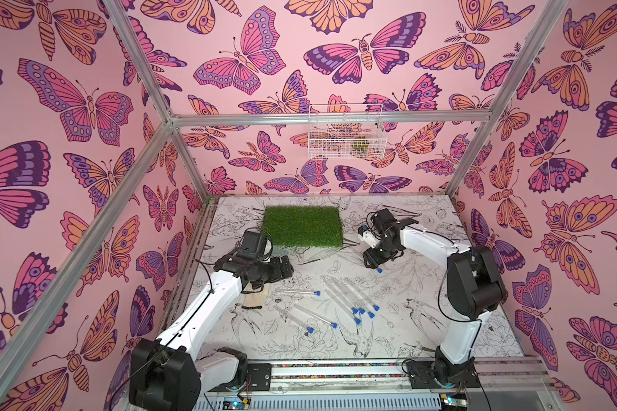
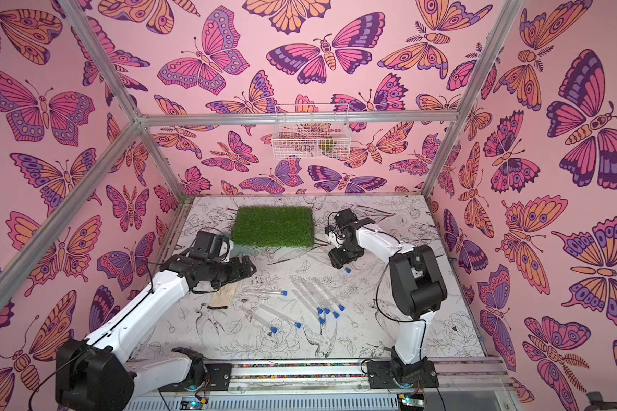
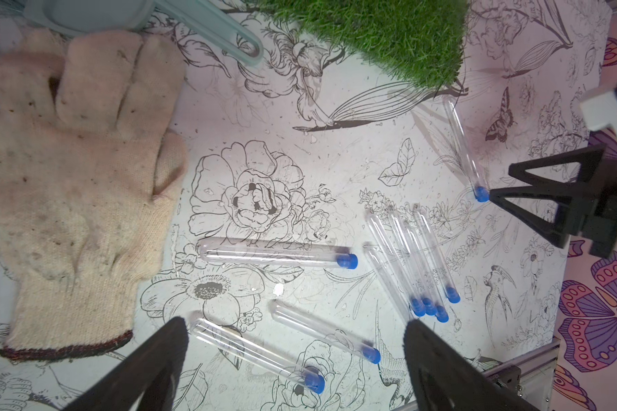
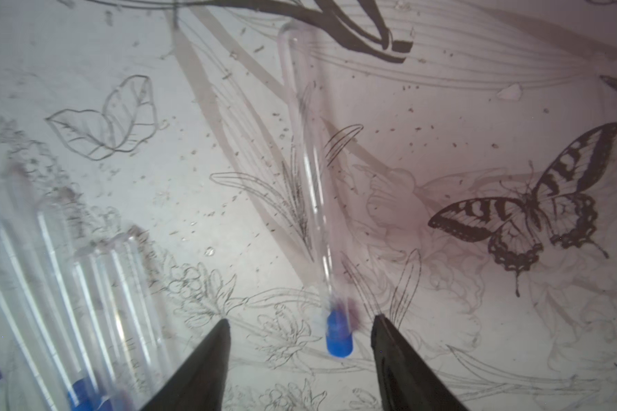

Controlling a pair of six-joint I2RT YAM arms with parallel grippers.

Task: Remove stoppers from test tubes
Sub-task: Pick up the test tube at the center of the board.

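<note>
Right pincer (image 4: 301,318) half-open, empty, tips either side of stopper (image 4: 339,336); tube (image 4: 307,160) long axis runs straight away from it. Left pincer (image 3: 295,322) wide, empty, farther off.

We see bright, even, diffuse light in both top views, the pink walls (image 1: 86,178) tinting the tabletop (image 1: 406,338) rose. Shadows are soft: broad grey bands cross the tabletop in the right wrist view. There one test tube (image 4: 307,160) smears with motion blur around its stopper (image 4: 339,336), and the neighbouring tubes (image 4: 86,302) are blurred. The left wrist view is crisp mid-frame; the left hand (image 3: 294,322), nearest the lens, looks soft-edged.
</note>
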